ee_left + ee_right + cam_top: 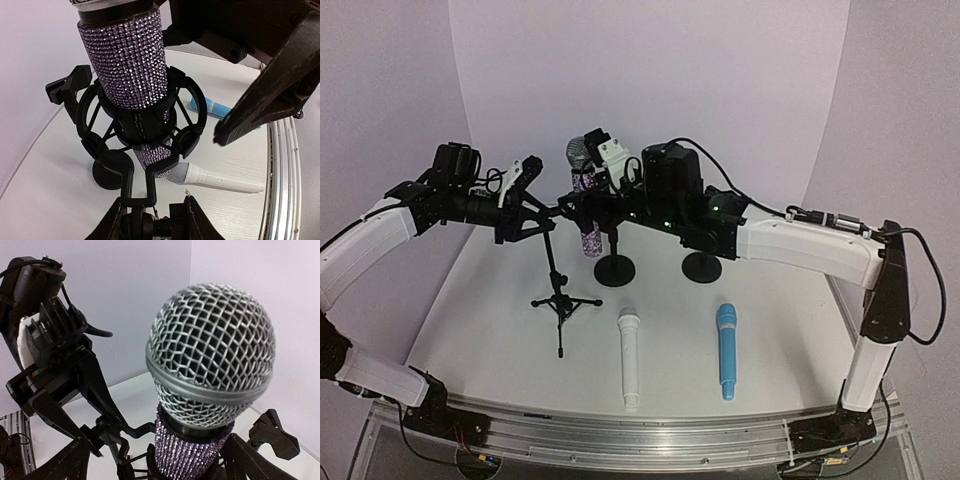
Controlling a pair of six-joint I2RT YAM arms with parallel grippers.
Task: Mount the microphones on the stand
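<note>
The glittery purple microphone [586,205] with a silver mesh head [210,355] stands upright inside the black shock mount [100,117] of the tripod stand [560,300]. My right gripper [594,182] is open around its purple body [190,460], just under the head. My left gripper [533,213] is shut on the mount's swivel joint [140,220], below the ring. The white microphone [630,360] and the light blue microphone [726,350] lie on the table in front. Both also show in the left wrist view, white [215,179] and blue [212,108].
Two black round stand bases [615,268] [701,266] sit behind the loose microphones. The tripod's legs [562,318] spread at centre left. A metal rail [650,430] runs along the table's near edge. White backdrop walls close in behind.
</note>
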